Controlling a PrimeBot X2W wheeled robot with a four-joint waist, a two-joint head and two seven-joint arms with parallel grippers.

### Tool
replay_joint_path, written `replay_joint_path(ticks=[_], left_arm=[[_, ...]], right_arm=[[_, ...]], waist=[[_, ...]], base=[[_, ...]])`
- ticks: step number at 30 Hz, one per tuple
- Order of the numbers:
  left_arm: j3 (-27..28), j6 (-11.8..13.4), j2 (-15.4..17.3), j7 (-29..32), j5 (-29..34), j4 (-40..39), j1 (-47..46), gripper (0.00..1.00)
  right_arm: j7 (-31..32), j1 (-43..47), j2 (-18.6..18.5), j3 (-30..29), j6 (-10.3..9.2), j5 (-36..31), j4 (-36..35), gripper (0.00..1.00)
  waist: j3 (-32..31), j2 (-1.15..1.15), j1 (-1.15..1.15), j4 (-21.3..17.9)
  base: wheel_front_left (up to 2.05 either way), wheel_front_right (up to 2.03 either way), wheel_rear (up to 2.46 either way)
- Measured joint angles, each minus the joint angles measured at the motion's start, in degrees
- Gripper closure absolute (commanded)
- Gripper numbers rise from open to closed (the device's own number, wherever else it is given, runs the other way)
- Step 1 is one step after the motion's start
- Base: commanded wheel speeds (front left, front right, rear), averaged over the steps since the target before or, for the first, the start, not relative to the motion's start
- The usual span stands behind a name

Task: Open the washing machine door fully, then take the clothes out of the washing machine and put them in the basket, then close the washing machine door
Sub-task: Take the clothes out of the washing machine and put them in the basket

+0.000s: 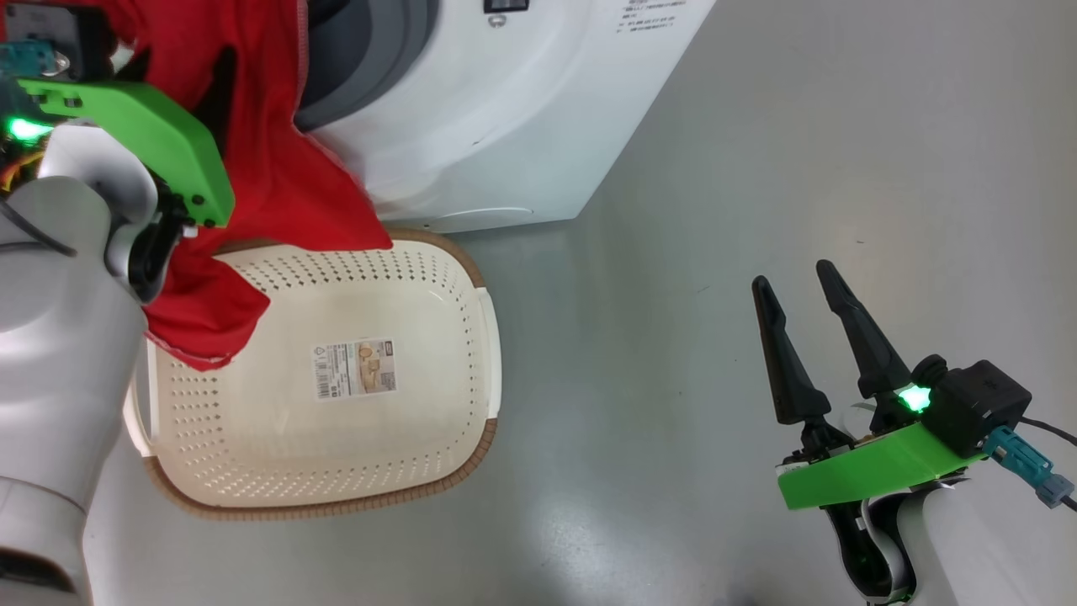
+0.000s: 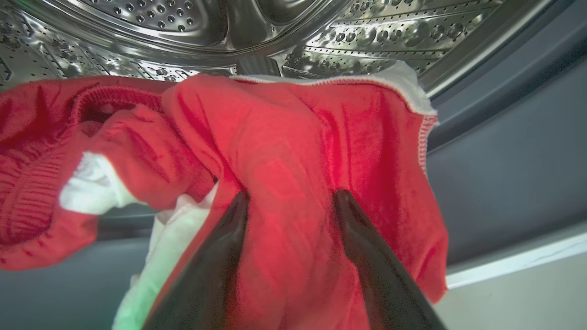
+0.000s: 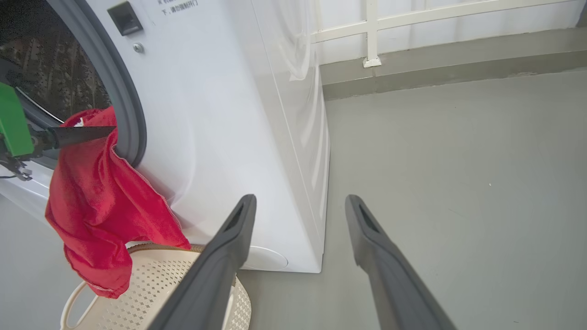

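We are in the unloading step: the clothes hang from the mouth of the washing machine, trailing over a corner of the basket just below. The left gripper reaches into the drum, its fingers spread wide against the red cloth and pinching nothing, so we judge that the next move calls for closing on a fold and lowering it into the basket. The right gripper hovers wide open and empty above the floor, well apart.

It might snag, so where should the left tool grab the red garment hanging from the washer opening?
Probably the bunched top fold of the red fabric garment at the grey rubber ring, from the front; the rest hangs loose over the cream perforated basket, so a high hold should lift it clear.
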Motion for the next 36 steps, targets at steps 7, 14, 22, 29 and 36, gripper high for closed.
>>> replay_joint_path(ticks=[7, 14, 22, 29, 36], left_arm=[[-3.5, 0.0, 0.4, -2.1, -3.0, -0.4, 0.0, 1.0], [-6.3, 0.0, 1.0, -8.2, -5.6, -1.2, 0.1, 1.0], [-4.0, 0.0, 2.3, -12.2, -6.1, -6.4, 3.4, 1.0], [10.6, 1.5, 3.3, -12.4, 3.6, -23.2, 13.6, 1.0], [24.2, 1.2, -1.2, -12.4, 14.1, -37.1, 25.4, 1.0]], right_arm=[[0.0, 0.0, 0.0, -0.2, 0.0, 0.3, 0.0, 0.0], [0.0, 0.0, 0.0, -0.5, 0.0, 0.3, 0.0, 0.0], [0.0, 0.1, 0.0, -1.1, 0.0, 0.3, 0.1, 0.0], [0.0, 0.3, 0.0, -2.1, 0.0, 0.2, 0.1, 0.0], [0.0, 0.4, 0.0, -2.3, 0.0, -0.1, 0.2, 0.0]], waist=[[0.4, 0.0, 0.0, 0.1], [-0.1, 0.0, 0.0, 0.8], [-1.9, 0.0, 0.0, 1.8], [-3.1, 0.0, 0.0, 2.8], [-4.1, 0.0, 0.0, 3.8]], base=[[0.0, 0.0, 0.0], [0.0, 0.0, 0.0], [0.0, 0.0, 0.0], [0.0, 0.0, 0.0], [0.0, 0.0, 0.0]])
